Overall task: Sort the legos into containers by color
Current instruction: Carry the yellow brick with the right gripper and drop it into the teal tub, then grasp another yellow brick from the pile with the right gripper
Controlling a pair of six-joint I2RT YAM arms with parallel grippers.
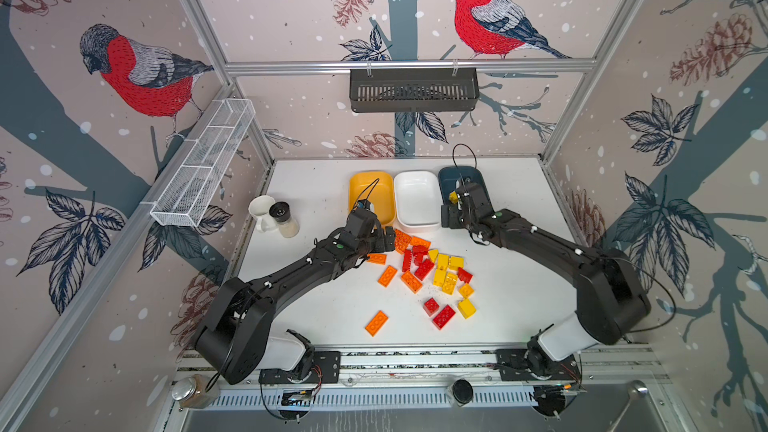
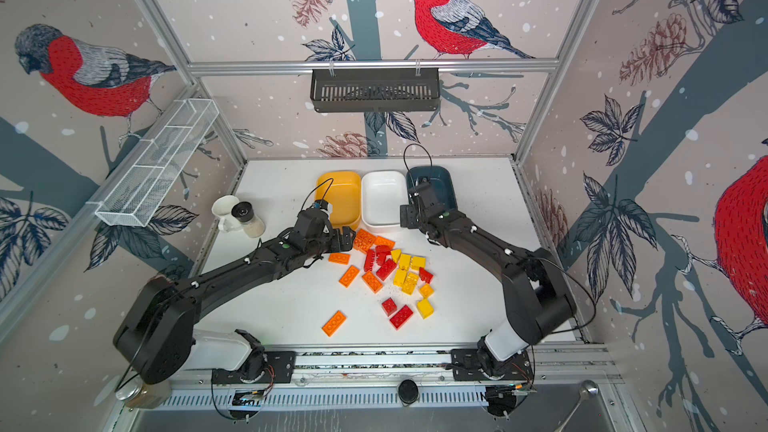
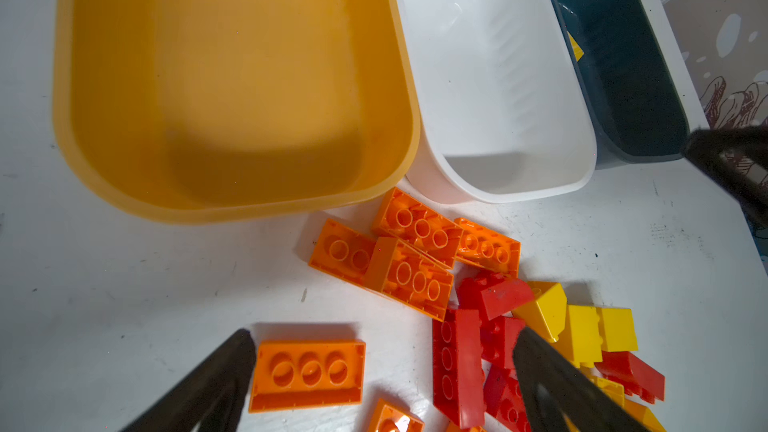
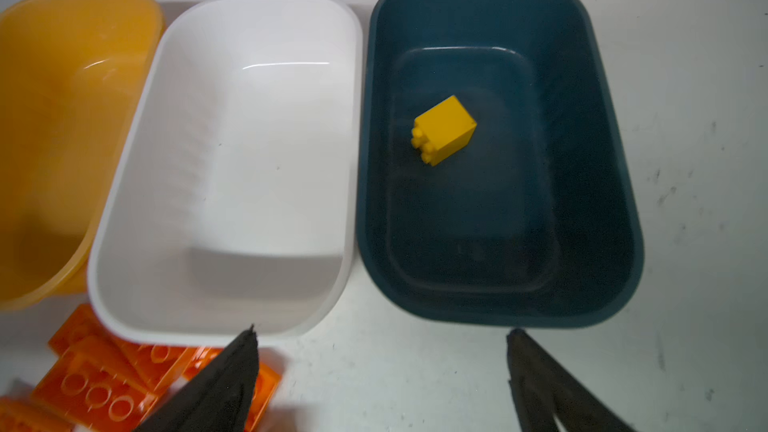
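Yellow brick (image 4: 444, 130) lay on its side inside the dark teal tub (image 4: 602, 201), just ahead of the right end effector (image 4: 381, 332).
That end effector's fingers (image 4: 224, 384) stood wide apart and empty, short of the tub's near rim; the white tub (image 4: 137, 201) and the yellow-orange tub (image 4: 41, 118) sat side by side off to one side of it. The left end effector (image 3: 383, 332), also spread wide and holding nothing, hung over the loose legos (image 1: 424, 268) on the table (image 1: 519, 305), red, orange and yellow mixed, with an orange plate (image 3: 307, 374) lying between its fingers (image 3: 216, 388), close beside one of them.
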